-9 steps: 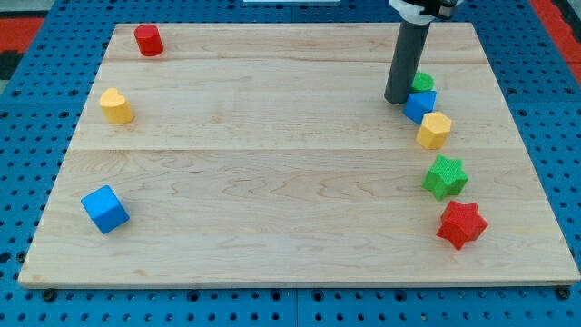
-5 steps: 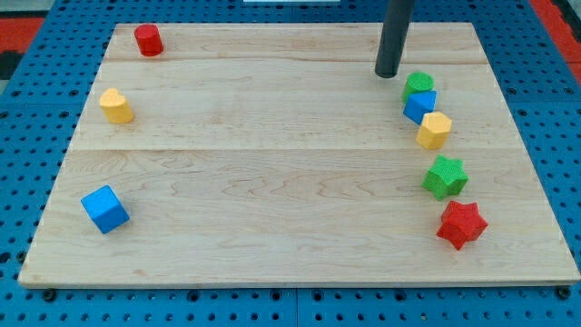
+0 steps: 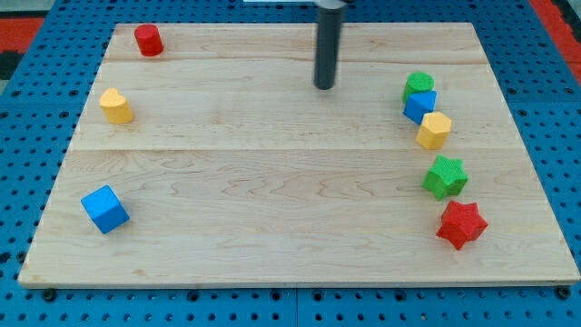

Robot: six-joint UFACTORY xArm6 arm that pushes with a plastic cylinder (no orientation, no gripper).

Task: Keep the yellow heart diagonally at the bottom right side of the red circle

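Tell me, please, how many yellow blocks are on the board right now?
2. The yellow heart sits near the view's left edge, below the red circle. The yellow hexagon is at the view's right, touching the blue block. None appears hidden; my tip covers no block.

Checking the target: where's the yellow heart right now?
The yellow heart sits near the board's left edge, below and slightly left of the red circle, above the blue cube.

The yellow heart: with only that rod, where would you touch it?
No gripping, only pushing. The yellow heart sits below-left of the red circle, so my tip, now far to its right, should probably press its left side, pushing rightward.
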